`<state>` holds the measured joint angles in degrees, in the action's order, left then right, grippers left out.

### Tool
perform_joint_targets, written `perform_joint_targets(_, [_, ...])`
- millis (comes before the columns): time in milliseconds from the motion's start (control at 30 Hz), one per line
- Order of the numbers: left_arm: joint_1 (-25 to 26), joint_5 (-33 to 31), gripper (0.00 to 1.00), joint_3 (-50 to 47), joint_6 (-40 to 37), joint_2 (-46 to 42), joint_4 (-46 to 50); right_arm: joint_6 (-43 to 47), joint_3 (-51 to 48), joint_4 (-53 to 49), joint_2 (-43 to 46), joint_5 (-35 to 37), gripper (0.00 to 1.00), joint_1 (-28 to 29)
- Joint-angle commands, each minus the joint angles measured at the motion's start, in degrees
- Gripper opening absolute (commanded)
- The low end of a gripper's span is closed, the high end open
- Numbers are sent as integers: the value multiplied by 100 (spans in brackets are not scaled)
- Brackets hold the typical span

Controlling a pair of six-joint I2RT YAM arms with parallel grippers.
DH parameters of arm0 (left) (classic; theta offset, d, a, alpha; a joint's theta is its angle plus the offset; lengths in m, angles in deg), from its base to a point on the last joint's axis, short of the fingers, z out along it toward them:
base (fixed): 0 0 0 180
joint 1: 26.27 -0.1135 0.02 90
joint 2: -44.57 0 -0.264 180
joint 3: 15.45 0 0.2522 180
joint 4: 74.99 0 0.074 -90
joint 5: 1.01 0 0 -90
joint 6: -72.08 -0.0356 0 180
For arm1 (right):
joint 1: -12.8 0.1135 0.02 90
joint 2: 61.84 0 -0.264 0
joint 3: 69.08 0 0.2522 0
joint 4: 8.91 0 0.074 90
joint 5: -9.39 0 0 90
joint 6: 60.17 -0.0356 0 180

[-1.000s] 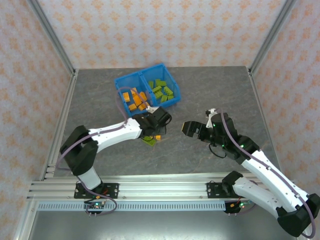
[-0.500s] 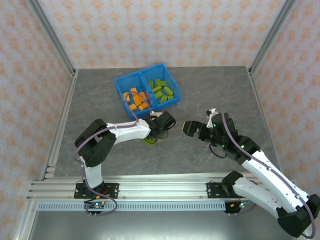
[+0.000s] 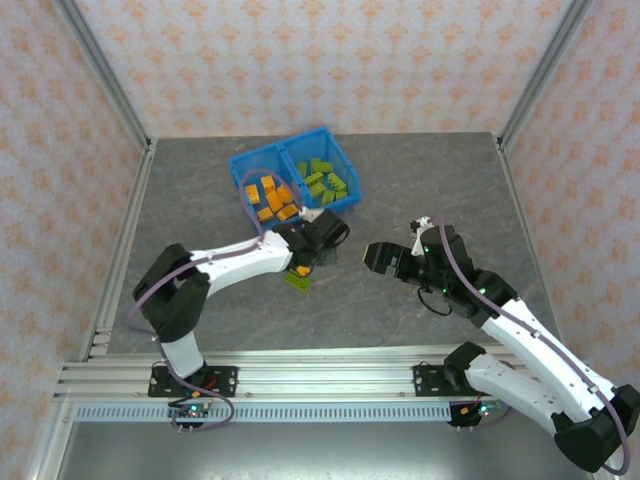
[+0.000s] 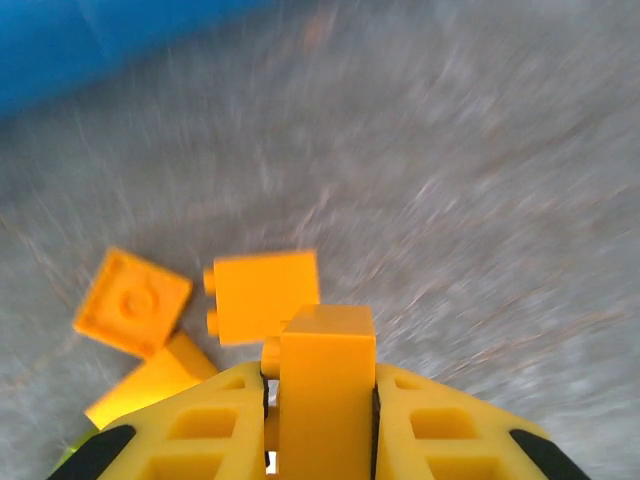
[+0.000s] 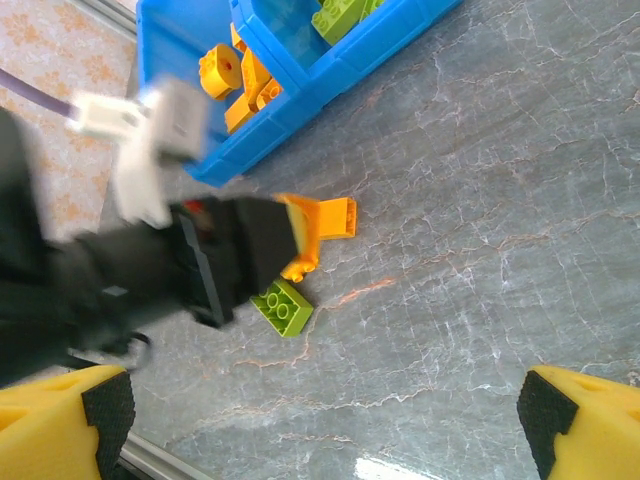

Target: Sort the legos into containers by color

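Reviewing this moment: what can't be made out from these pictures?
Left wrist view: motion blur smears the blue bin and the loose orange legos beyond the gripped orange lego in the left tool.
Top view: the left arm mostly hides that grip; the binned legos are too small to count.
Right wrist view: the top edge cuts off the bin, the left arm is blurred, the bottom edge crops the right tool.
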<state>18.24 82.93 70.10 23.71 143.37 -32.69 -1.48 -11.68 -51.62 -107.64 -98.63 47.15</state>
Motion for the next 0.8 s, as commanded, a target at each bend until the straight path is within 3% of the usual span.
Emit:
perform_joint_targets(0, [-375, -378, 22, 579, -439, -504, 300, 2, 110, 278, 46, -54, 100, 14])
perform_joint_targets(200, [-1231, -728, 22, 1502, -1031, -371, 623, -67, 77, 571, -52, -50, 100, 12])
perform_joint_targets(333, [-1731, -1006, 22, 2330, -1435, 312, 892, -92, 74, 636, -78, -64, 100, 14])
perform_joint_targets(633, [-2539, -1092, 23, 3465, -1377, 1889, 1207, -60, 216, 416, -36, -63, 100, 23])
perform_joint_targets(767, [-2663, -993, 30, 3722, -1324, 2284, 1366, -35, 266, 362, -19, -22, 100, 21])
